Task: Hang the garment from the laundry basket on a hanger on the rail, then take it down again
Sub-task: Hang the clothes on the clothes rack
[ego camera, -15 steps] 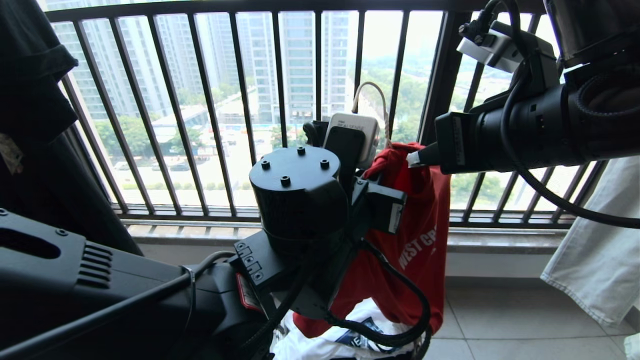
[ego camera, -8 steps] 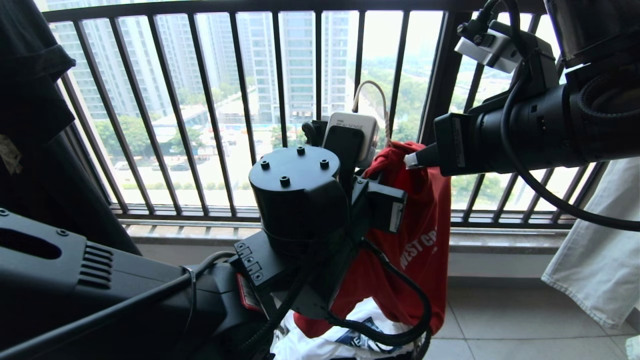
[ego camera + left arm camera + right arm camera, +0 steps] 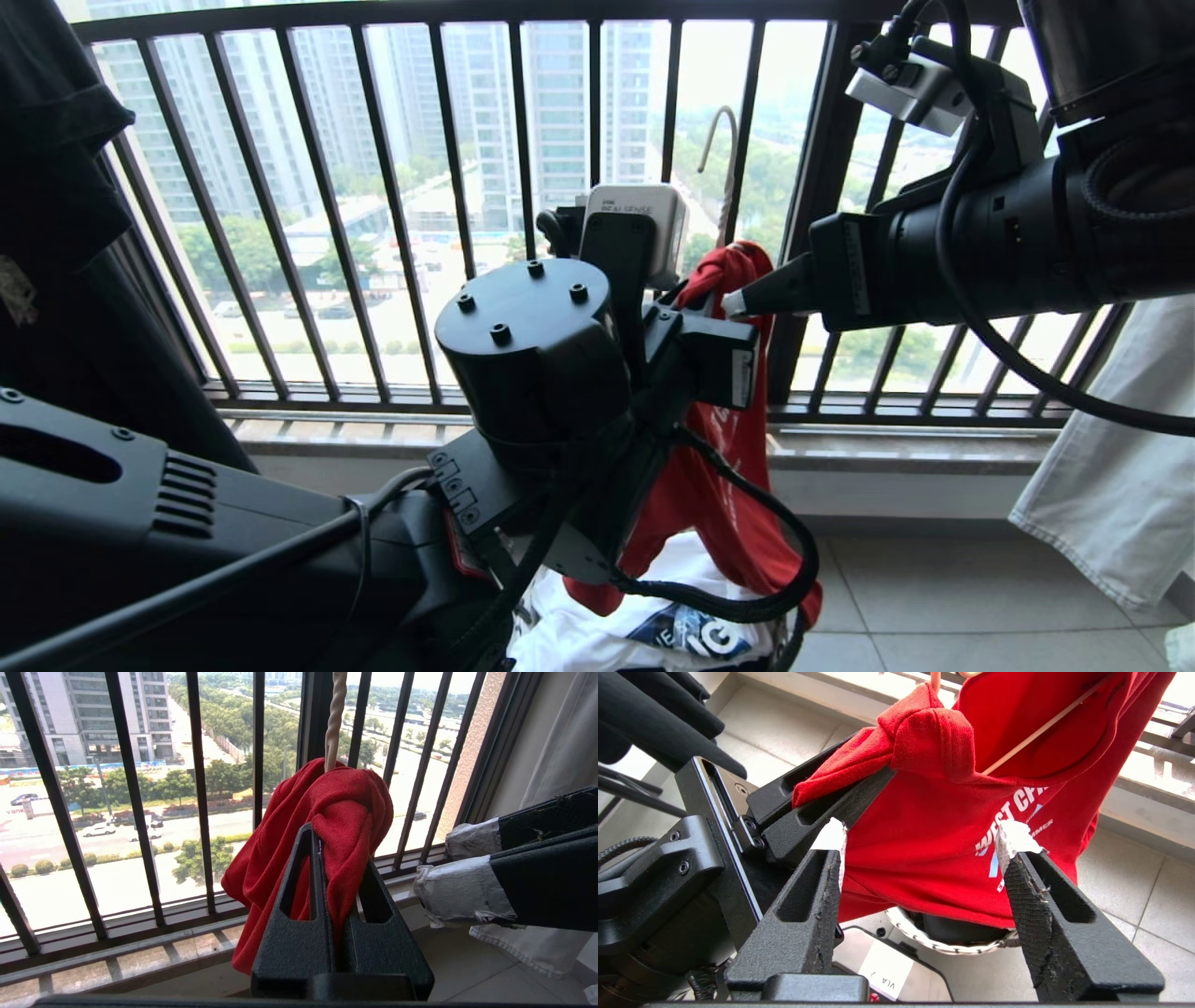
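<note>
Head view: left gripper [image 3: 707, 308], black, raised before the dark barred window railing [image 3: 392, 187], its fingers mostly hidden behind its own wrist housing. Red short-sleeved T-shirt [image 3: 738, 429] hangs bunched from that gripper down to a white printed T-shirt [image 3: 597, 635] below. Thin white wire hanger [image 3: 724, 140]: its curved hook rises above the red fabric. Right gripper [image 3: 738, 301], pale-tipped, pointing at the bunched fabric from the right side, just beside the left gripper. Black shirt [image 3: 56, 187] at far left; pale cloth [image 3: 1120, 485] at far right.

Left wrist view: the two black fingers [image 3: 299, 933] pressed together on a fold of the red T-shirt's bunched top. Twisted hanger stem stands straight up out of the fabric beyond the fingertips. The right gripper's taped fingertips [image 3: 462, 891] lie near, to one side, apart from the cloth.

Right wrist view: fingers [image 3: 808, 914] spread wide, nothing between them. Red T-shirt with white "WEST COAST" lettering hangs just beyond the fingertips, pinched in the left gripper's closed fingers. A hanger wire crosses the fabric. Round laundry basket rim [image 3: 952, 947] shows under the shirt hem.
</note>
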### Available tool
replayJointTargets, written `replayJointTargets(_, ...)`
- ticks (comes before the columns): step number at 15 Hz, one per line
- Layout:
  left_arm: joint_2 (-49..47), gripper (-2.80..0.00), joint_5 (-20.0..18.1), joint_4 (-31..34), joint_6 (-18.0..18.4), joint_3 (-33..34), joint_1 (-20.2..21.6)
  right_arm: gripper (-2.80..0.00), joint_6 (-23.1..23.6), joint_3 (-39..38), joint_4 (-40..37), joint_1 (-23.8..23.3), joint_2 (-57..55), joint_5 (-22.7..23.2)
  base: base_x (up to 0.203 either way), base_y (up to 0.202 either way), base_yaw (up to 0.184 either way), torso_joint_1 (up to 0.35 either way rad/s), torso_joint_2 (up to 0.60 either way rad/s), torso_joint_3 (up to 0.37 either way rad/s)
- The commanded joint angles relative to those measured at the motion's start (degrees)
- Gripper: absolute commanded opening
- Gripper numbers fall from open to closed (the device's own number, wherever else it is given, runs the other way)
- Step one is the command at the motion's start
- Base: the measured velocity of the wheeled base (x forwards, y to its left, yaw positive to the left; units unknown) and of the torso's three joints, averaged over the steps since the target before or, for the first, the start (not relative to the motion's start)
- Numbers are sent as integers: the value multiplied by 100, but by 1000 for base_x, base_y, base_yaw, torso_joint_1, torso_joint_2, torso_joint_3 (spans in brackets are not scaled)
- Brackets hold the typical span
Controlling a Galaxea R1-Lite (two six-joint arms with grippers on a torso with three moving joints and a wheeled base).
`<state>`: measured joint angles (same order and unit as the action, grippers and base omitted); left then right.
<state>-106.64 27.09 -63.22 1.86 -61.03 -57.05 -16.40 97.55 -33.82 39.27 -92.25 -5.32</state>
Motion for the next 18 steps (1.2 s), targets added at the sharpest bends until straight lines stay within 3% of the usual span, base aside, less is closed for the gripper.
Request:
replayJointTargets(1,26,-280,16,-46,-2,3,10,0,-13,-5,-39,-5,132,-103,0,0,0,0,0,0)
replayJointTargets(5,174,-280,-145,-59,-23,32,28,0,16,-125,-65,-227,433,-355,0,0,0,0,0,0)
replayJointTargets(9,284,-280,-213,-50,-90,38,115,0,397,-712,-61,-750,922,-355,0,0,0,0,0,0)
replayJointTargets(10,293,-280,-213,-50,-90,38,115,-280,428,-841,-46,-849,980,-355,0,0,0,0,0,0)
replayJointTargets(14,322,-280,-213,-50,-81,38,115,-280,395,-1033,19,-1312,843,-333,0,0,0,0,0,0)
replayJointTargets(18,431,-280,-213,-45,-81,44,115,-280,370,-1382,1124,-1351,527,-321,0,0,0,0,0,0)
